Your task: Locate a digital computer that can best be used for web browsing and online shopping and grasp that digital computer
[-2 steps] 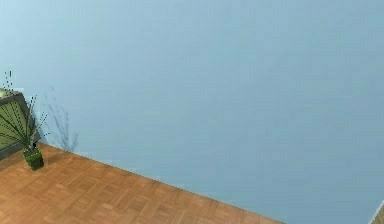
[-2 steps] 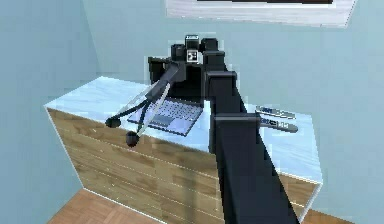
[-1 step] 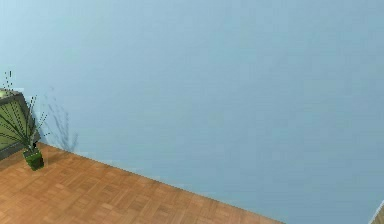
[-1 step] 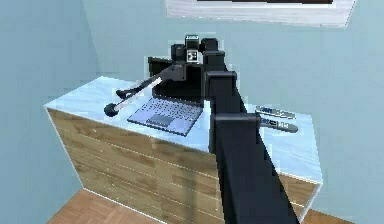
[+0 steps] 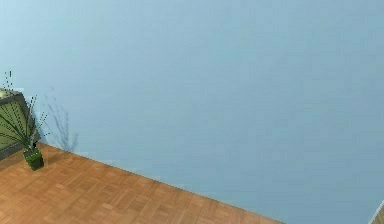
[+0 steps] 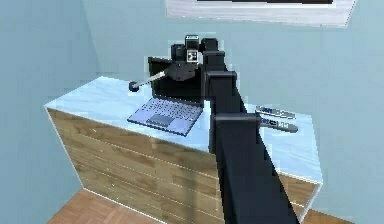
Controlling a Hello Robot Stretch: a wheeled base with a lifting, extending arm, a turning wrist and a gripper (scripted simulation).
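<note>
Tool (image 6: 152, 76) at the laptop (image 6: 166, 112) on the table (image 6: 88, 94)
You cannot tell whether it holds anything; the laptop lies just below it.

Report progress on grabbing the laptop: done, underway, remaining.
Done: the laptop is found, lying open on the counter. Underway: the arm reaches out over it, with the gripper by its screen; whether it holds anything cannot be told. Remaining: a lift, since the laptop rests on the counter.
</note>
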